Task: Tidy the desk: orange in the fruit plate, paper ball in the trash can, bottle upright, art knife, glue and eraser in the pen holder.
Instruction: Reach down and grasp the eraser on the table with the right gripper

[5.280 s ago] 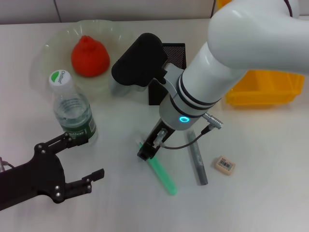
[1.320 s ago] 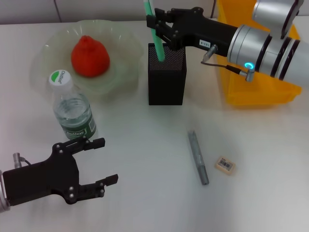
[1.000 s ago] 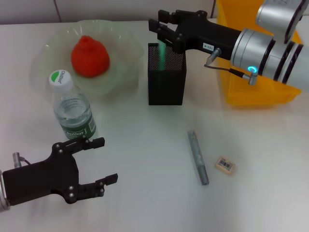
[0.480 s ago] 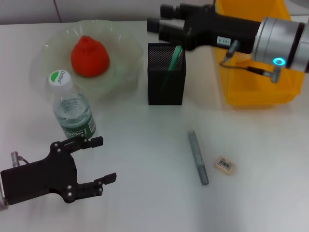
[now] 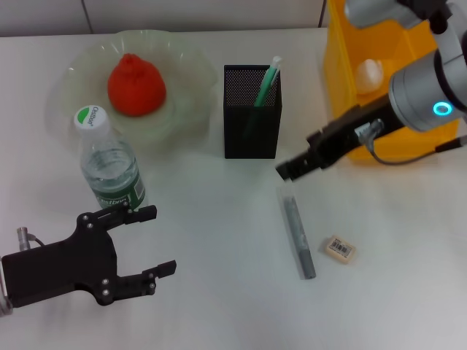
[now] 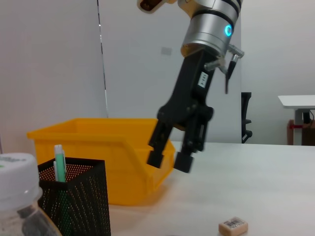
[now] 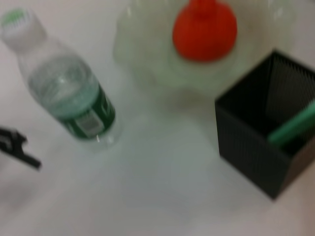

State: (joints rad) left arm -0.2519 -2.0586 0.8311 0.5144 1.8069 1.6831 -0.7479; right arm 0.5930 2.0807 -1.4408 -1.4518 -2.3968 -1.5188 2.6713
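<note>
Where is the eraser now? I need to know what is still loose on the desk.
In the head view the eraser lies flat on the desk, on the robot's right side, just right of the grey stick and apart from it, in front of the trash can.

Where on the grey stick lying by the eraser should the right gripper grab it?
Probably mid-length on the grey stick, from above, fingers across its narrow width. It lies flat on the desk, apart from the eraser. The open right gripper hovers near its far end.
</note>
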